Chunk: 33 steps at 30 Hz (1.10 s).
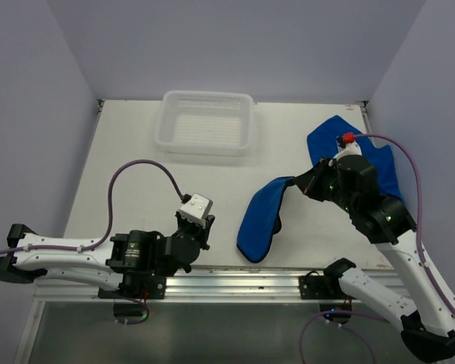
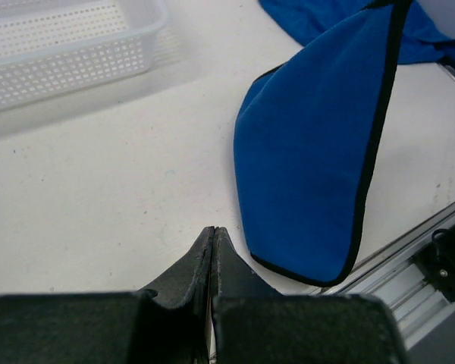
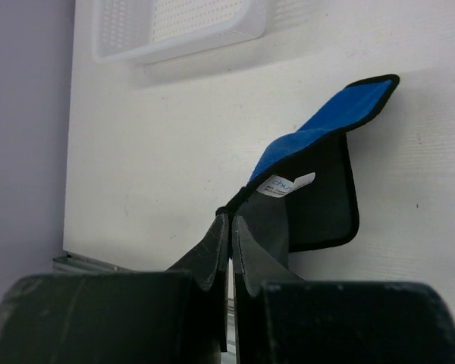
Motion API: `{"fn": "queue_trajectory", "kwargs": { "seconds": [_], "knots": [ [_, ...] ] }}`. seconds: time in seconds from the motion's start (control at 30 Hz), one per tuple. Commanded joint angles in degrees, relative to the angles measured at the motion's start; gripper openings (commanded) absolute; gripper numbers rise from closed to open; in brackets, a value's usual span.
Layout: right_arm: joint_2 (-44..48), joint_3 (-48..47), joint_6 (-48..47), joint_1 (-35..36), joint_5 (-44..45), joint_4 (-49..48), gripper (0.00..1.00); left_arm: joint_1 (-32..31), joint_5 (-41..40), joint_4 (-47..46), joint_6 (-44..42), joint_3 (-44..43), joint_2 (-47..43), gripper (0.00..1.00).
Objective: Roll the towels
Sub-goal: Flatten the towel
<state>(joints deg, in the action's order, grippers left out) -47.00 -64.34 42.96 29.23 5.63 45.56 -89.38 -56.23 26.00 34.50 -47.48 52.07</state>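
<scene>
- I judge no rolling done yet: the near towel [image 1: 258,224] drapes at lower centre of the top view, and the far towel [image 1: 322,144] lies crumpled at upper right.
- My right tool [image 3: 229,221] pinches the near towel's edge; my left tool [image 2: 214,236] is closed and empty.

Blue towel [image 1: 262,220] hanging from a lifted corner, second towel [image 1: 322,140] crumpled far right.
</scene>
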Motion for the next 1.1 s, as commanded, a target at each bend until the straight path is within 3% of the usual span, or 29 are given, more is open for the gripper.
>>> {"fn": "queue_trajectory", "kwargs": {
  "seconds": [0.0,0.03,0.07,0.1,0.2,0.4,0.73,1.07],
  "knots": [
    [1.4,-1.8,2.0,-0.1,-2.5,3.0,0.0,-0.4,2.0,-1.3,-1.1,-0.3,-3.6,0.0],
    [1.7,-1.6,2.2,-0.1,-2.5,3.1,0.0,-0.4,3.8,-7.0,-2.9,1.1,-4.3,0.0],
    [1.8,-1.5,2.2,-0.1,-2.5,3.3,0.0,-0.4,6.1,-9.9,-4.4,2.3,-4.7,0.08],
    [2.0,-1.4,2.1,-0.1,-2.4,3.5,0.0,-0.4,9.7,-12.5,-6.3,4.5,-4.6,0.28],
    [1.5,-1.8,1.9,-0.1,-1.9,3.6,0.0,-0.4,14.1,-18.0,-6.9,5.5,0.5,0.56],
    [-0.7,-2.1,0.6,-0.1,-1.0,3.4,0.0,-2.7,14.2,-23.9,-8.3,2.0,15.2,0.82],
    [-2.2,-3.2,0.0,-0.1,-0.3,2.8,0.0,-6.3,10.6,-30.4,-12.1,-5.2,33.4,0.88],
    [-0.5,-0.4,0.2,-0.1,1.1,2.5,0.0,-6.9,11.1,-32.8,-14.3,-10.1,46.3,0.77]
  ]
}}
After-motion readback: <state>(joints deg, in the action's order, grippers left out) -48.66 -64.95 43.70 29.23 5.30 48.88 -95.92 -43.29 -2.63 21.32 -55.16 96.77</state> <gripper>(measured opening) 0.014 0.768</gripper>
